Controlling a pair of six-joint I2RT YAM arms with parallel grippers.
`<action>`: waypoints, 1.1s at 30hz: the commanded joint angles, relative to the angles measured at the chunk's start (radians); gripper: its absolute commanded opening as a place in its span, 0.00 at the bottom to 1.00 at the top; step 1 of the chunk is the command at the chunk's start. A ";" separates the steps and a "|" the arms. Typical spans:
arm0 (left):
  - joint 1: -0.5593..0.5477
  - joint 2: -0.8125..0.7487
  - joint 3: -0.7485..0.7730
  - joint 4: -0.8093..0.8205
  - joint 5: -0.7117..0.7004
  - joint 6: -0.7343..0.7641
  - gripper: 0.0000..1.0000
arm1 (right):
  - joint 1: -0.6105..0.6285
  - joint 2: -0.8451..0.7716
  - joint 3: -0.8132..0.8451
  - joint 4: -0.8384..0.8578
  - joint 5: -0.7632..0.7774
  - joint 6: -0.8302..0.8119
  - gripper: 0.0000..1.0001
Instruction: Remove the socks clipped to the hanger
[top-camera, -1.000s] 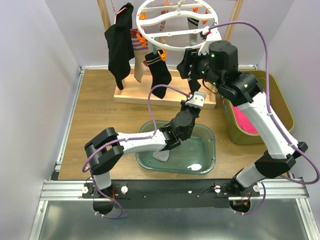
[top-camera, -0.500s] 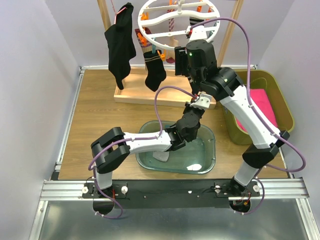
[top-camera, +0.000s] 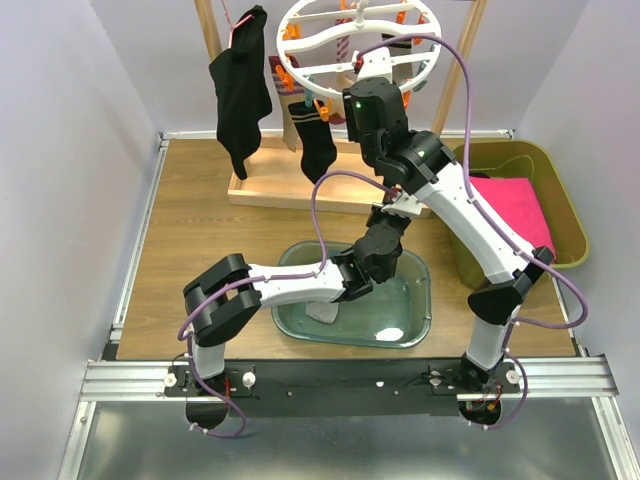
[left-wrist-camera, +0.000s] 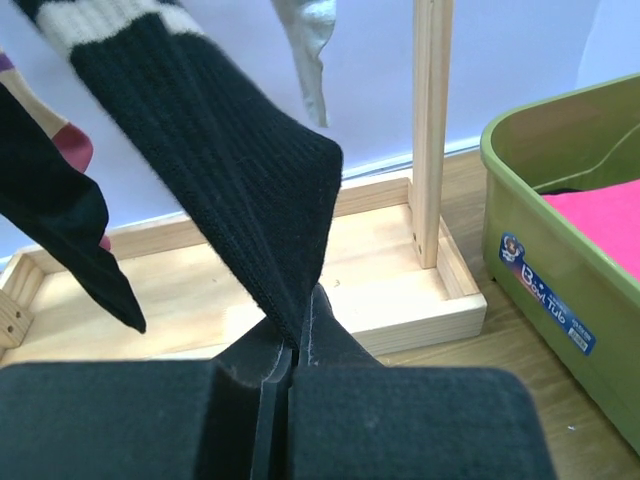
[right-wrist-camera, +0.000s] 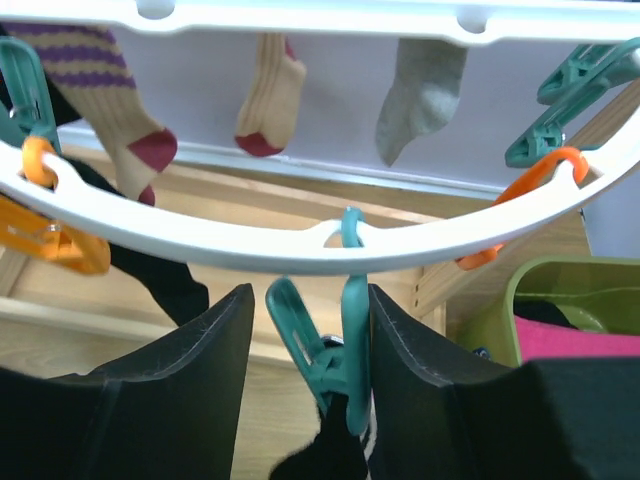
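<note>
Right jaws were wide open straddling the teal peg (right-wrist-camera: 345, 340) dangling off the hanger (right-wrist-camera: 250, 248), so I figured that arm was nearest the clip, while my left jaws looked clamped on the toe of the black sock (left-wrist-camera: 220, 170) stretching up-left toward it.

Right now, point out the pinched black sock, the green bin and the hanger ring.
black sock (left-wrist-camera: 220, 180), left wrist view, ribbed black knit.
green bin (left-wrist-camera: 530, 215), left wrist view, outer wall.
hanger ring (right-wrist-camera: 220, 243), right wrist view, near curved bar.
</note>
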 joint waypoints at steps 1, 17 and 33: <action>-0.017 0.016 0.008 0.013 -0.033 0.015 0.00 | 0.004 0.016 0.023 0.130 0.083 -0.052 0.48; -0.019 -0.369 -0.328 -0.331 0.342 -0.293 0.00 | 0.004 -0.070 -0.135 0.138 0.030 -0.006 0.01; -0.017 -0.605 -0.557 -0.527 0.840 -0.608 0.90 | -0.012 -0.288 -0.411 0.112 -0.159 0.106 0.01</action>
